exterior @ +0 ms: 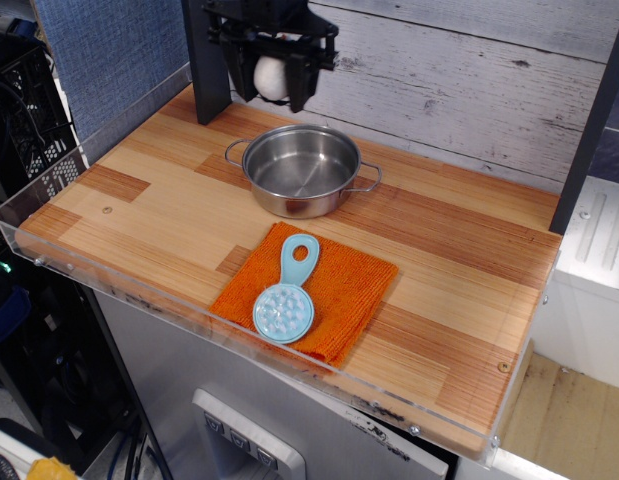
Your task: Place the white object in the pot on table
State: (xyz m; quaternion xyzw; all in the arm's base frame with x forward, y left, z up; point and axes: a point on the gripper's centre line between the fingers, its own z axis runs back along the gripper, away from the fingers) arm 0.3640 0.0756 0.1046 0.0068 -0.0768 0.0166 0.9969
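Observation:
The white object (pixel 270 78) is a small rounded plush held between the black fingers of my gripper (pixel 273 90), high above the table and just behind the pot's far left rim. The gripper is shut on it. The pot (pixel 302 171) is a shallow shiny steel pan with two wire loop handles, and it stands empty on the wooden plank table (pixel 169 215). The plush's black band and orange bit do not show.
An orange cloth (pixel 339 290) lies in front of the pot with a light-blue round scoop (pixel 286 305) on it. A clear acrylic rim (pixel 49 200) lines the table's left and front edges. A dark post (pixel 206 60) stands at the back left.

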